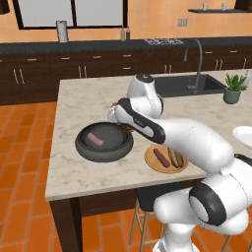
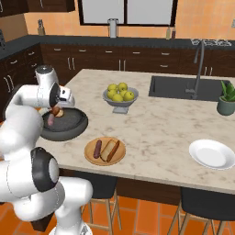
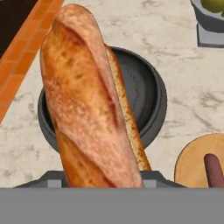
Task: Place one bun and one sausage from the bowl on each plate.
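Above the wide dark grey bowl, held the 2nd golden-brown oblong bun pinched in the two-finger gripper, probably bound next for the plain white plate.

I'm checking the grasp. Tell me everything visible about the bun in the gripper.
The bun is a golden-brown oblong roll with a crusty, speckled surface and a paler split along one side. In the hand view it rises close and nearly upright, above the dark bowl. The gripper holds it over the bowl, lifted clear. The fingertips show at the bottom of the hand view, one on each side of it.
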Tool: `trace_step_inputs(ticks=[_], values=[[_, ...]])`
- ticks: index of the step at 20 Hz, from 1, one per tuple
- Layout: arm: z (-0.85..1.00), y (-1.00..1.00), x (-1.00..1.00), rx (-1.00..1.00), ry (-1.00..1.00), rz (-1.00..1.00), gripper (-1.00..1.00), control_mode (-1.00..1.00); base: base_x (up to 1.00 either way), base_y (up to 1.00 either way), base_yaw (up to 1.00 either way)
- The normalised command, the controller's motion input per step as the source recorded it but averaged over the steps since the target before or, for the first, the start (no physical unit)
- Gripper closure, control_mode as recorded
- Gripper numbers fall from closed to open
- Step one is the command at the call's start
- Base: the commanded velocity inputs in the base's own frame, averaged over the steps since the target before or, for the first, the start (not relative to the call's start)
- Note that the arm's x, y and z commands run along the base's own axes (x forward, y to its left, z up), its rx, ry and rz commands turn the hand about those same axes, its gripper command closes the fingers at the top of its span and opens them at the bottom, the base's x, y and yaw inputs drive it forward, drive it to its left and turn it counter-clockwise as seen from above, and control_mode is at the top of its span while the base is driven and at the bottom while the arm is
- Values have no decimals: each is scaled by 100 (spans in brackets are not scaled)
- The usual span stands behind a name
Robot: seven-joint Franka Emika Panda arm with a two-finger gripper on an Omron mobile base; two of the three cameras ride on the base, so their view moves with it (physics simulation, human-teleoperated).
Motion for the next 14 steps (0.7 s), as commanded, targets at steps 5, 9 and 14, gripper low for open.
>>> trace_step_inputs(ticks=[5, 9, 14], values=[[24, -48, -73, -6, 17, -7, 100, -100, 0, 0, 0], [-12, -65, -64, -11, 12, -19, 100, -100, 0, 0, 0], [-14, -69, -75, 0, 8, -26, 100, -100, 0, 0, 0]])
